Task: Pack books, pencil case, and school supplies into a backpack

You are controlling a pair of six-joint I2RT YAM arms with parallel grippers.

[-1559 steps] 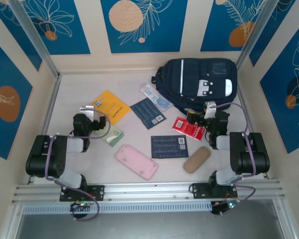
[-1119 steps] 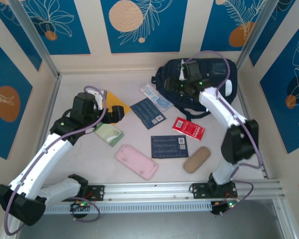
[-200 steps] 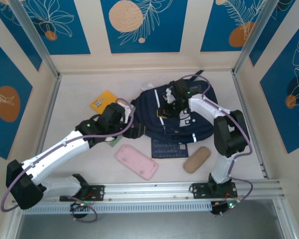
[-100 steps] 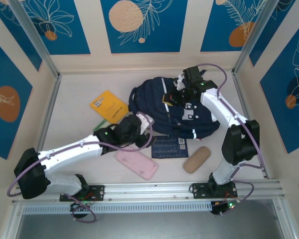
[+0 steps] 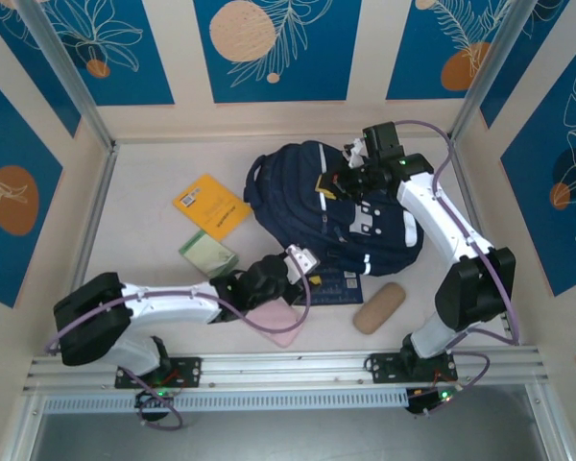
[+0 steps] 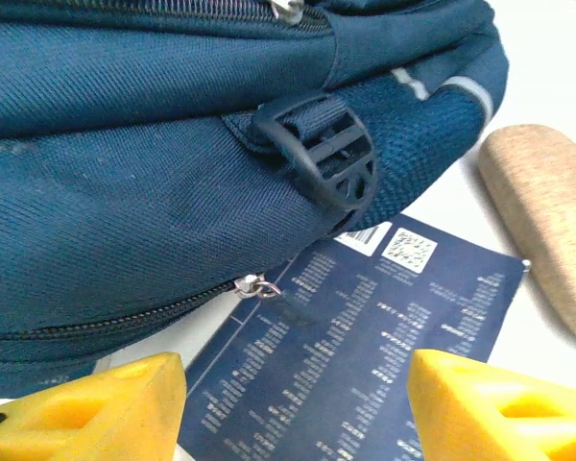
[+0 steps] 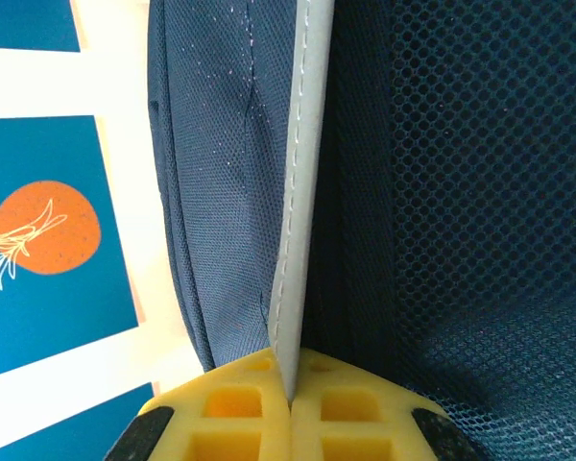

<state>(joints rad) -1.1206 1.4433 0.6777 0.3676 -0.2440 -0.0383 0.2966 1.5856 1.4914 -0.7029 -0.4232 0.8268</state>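
My right gripper point(image 7: 290, 392) is clenched on an edge of the large white-striped navy fabric backpack point(image 5: 336, 206), centre-right on the pale tabletop point(image 5: 144, 173). My left gripper point(image 6: 293, 403) hangs released over a thin navy book point(image 6: 365, 336) at the backpack's lower edge. Blue leaf-print wall panels point(image 5: 269, 48) line the top of the frame.

The backpack point(image 5: 307, 192) was dragged mid-table; the left gripper point(image 5: 302, 267) reached its near edge.
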